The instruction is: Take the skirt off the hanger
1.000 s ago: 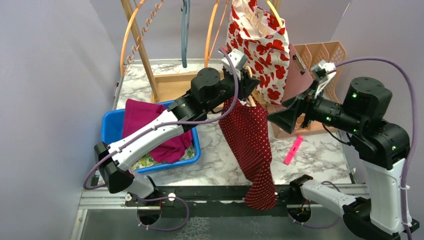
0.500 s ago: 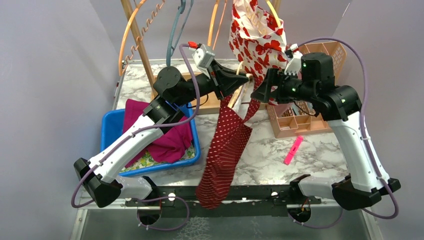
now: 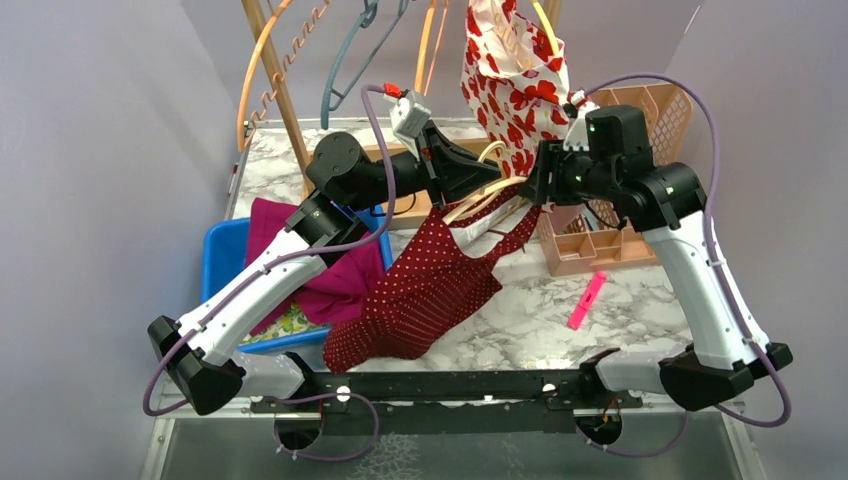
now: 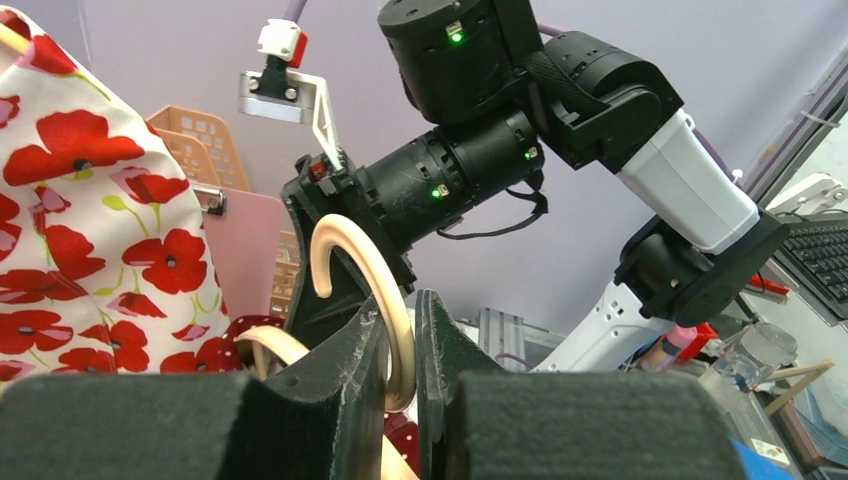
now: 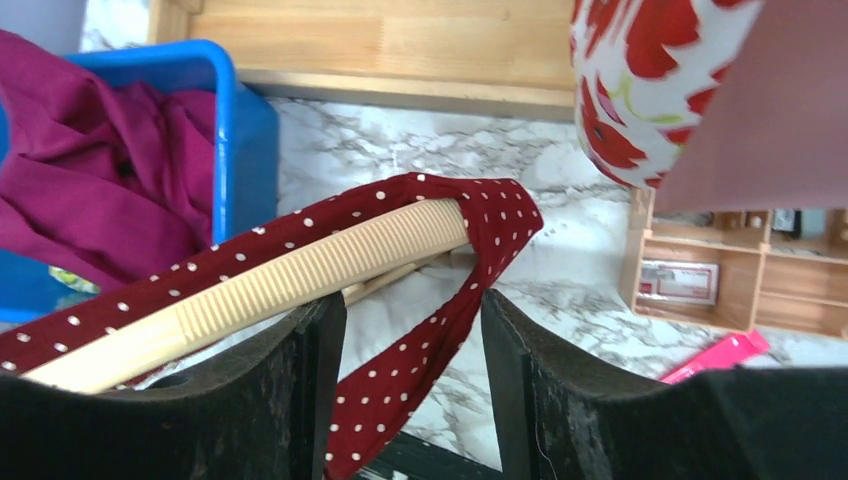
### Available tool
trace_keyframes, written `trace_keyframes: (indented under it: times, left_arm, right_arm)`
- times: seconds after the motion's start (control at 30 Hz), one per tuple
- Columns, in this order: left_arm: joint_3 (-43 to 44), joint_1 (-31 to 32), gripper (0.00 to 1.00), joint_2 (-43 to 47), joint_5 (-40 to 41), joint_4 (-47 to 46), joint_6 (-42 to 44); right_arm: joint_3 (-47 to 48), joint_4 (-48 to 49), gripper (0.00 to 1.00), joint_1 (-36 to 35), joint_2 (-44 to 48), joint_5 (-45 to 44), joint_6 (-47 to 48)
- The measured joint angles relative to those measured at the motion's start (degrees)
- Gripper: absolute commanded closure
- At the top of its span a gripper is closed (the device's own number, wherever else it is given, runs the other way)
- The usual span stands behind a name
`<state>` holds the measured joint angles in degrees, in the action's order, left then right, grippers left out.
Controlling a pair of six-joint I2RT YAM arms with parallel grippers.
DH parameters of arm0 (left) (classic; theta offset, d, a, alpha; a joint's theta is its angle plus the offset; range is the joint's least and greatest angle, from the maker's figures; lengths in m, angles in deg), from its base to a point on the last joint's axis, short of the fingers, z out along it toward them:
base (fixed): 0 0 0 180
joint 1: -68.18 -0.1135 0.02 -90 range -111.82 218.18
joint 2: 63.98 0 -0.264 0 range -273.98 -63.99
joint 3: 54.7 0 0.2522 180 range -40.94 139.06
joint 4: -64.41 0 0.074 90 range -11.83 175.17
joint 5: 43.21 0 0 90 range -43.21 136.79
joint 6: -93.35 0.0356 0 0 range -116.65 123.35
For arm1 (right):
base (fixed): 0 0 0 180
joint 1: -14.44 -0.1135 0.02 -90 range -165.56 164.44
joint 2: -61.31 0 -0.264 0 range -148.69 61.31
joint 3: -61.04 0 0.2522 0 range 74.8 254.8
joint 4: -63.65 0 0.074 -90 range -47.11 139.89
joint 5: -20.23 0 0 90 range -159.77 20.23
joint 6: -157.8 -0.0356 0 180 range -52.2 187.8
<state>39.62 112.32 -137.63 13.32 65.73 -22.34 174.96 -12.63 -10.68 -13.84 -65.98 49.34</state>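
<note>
A dark red skirt (image 3: 420, 295) with white dots hangs from a cream wooden hanger (image 3: 490, 195); its lower part hangs in the air over the marble table. My left gripper (image 3: 487, 170) is shut on the hanger's hook (image 4: 385, 290) and holds it in the air. My right gripper (image 3: 528, 190) is open at the hanger's right end. In the right wrist view the skirt's waistband (image 5: 430, 350) loops round the ribbed hanger end (image 5: 300, 270) and passes between the open fingers (image 5: 310, 380).
A blue bin (image 3: 222, 262) with magenta cloth (image 3: 300, 250) stands at the left. A poppy-print garment (image 3: 515, 80) hangs from the wooden rack (image 3: 290, 110) behind. A wooden organiser (image 3: 590, 245) and a pink marker (image 3: 586, 300) lie at the right.
The hanger has tilted towards horizontal and the skirt has swung left, its hem now hanging over the table. My left gripper rose; my right gripper came to the hanger's end.
</note>
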Motion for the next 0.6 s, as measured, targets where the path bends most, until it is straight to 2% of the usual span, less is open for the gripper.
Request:
trace_keyframes:
  times: [0.13, 0.2, 0.3, 0.47, 0.6]
  left_arm:
    - [0.3, 0.0, 1.0, 0.0, 0.0, 2.1, 0.0]
    - [0.3, 0.1, 1.0, 0.0, 0.0, 2.5, 0.0]
    - [0.3, 0.1, 1.0, 0.1, 0.0, 3.2, 0.1]
    - [0.3, 0.1, 1.0, 0.5, 0.0, 5.0, 0.7]
    - [0.3, 0.1, 1.0, 0.7, 0.0, 5.3, 1.1]
  right_arm:
    - [-3.5, -0.7, 0.44, 0.0, 3.0, -2.3, 0.4]
    - [-3.6, -0.8, 0.48, 0.0, 3.1, -3.1, 0.5]
    - [-3.4, -1.0, 0.62, 0.0, 2.4, -4.2, 0.7]
    - [-3.6, -1.6, 0.58, 0.0, 1.6, -6.3, 1.2]
    - [-5.2, -1.6, 0.61, 0.0, 2.1, -7.7, 1.6]
